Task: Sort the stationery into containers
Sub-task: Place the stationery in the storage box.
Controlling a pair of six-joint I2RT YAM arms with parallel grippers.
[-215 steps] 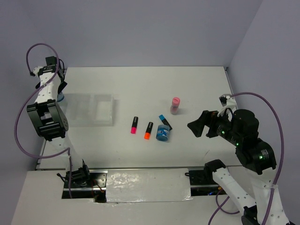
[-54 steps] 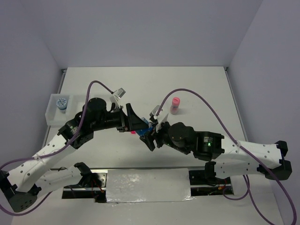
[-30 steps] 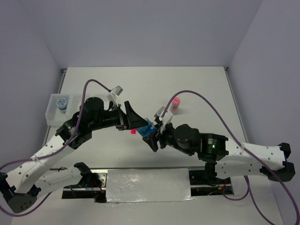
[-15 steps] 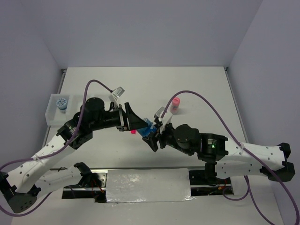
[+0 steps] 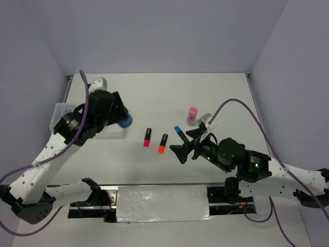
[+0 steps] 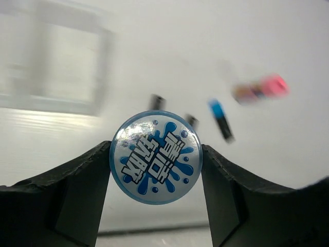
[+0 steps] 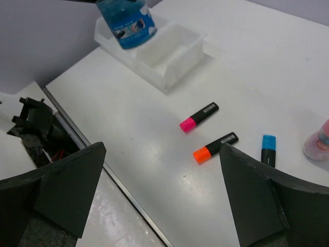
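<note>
My left gripper [image 5: 125, 122] is shut on a round blue-and-white jar [image 6: 156, 157] and holds it in the air by the right end of the white tray [image 5: 56, 121]. A second jar stands in the tray's left compartment. The pink marker [image 5: 147, 137], orange marker [image 5: 163, 143] and blue marker [image 5: 180, 133] lie on the table mid-scene. The pink-capped tube [image 5: 192, 115] stands beyond them. My right gripper [image 5: 180, 152] is open and empty above the table, near the markers' front right. Its wrist view shows the tray [image 7: 164, 49] and the held jar [image 7: 126, 20].
The table's metal front edge [image 7: 123, 198] runs in front of my right gripper. The left arm's body covers much of the tray in the top view. Walls close the table at the back and both sides.
My left gripper has carried the jar up and left, from beside the markers to the tray. My right arm has pulled back to the right, uncovering the markers.
</note>
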